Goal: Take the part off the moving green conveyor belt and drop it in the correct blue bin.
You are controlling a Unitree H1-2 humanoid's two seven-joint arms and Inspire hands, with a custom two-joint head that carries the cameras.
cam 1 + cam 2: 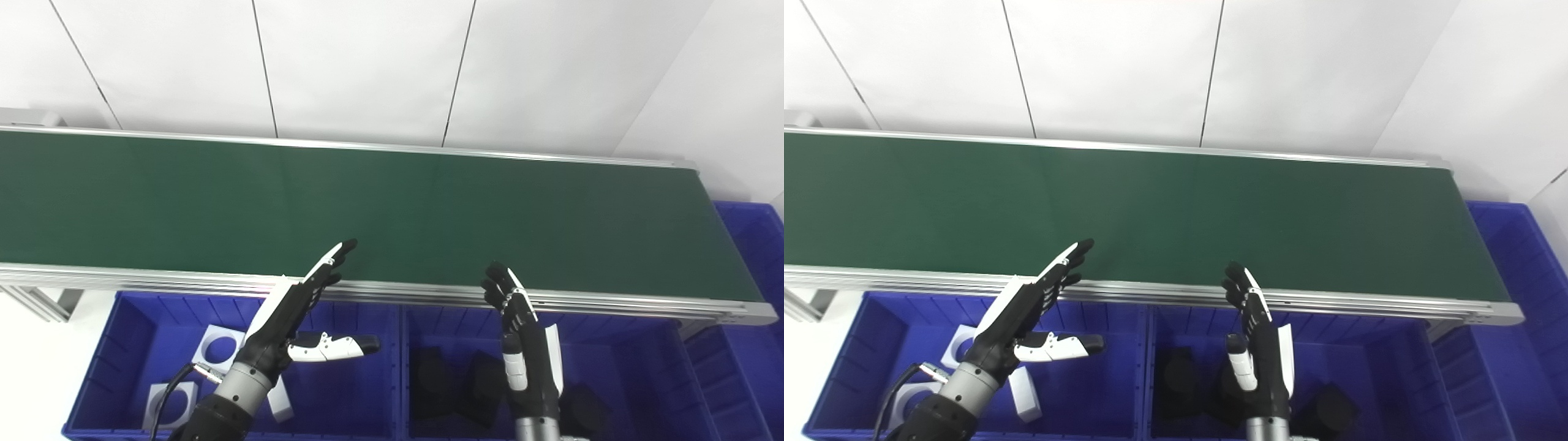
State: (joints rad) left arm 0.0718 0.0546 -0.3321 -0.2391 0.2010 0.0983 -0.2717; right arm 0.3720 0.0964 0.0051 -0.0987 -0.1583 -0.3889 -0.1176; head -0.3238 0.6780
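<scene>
At the bottom of the frame, nearest the camera, the 2 hands rise over the blue bins. The left hand (288, 318) sits at lower centre-left, its fingers (331, 260) stretched straight and pointing up and to the right, their tips over the near rail (429, 294) of the conveyor, and its thumb (334, 347) spread out sideways to the right. It is spread wide and holds nothing. The right hand (523, 343) stands at lower centre-right, fingers pointing up toward the belt with a slight curl at the tips, which reach the rail; it too is spread and holds nothing.

Below the left hand lies the left blue bin (131, 324), holding white square parts with round holes (218, 347), in the lower left of the frame. Just beside it to the right, under the right hand, is the middle blue bin (612, 343), holding dark parts (432, 373) whose shapes are hard to make out. A third blue bin (750, 245) sits at the right edge, past the end of the conveyor.

The green conveyor belt (392, 208) runs across the middle of the frame from the left edge to the right. No part shows on its surface; the only parts in view lie in the bins. White wall panels (367, 61) fill the top.
</scene>
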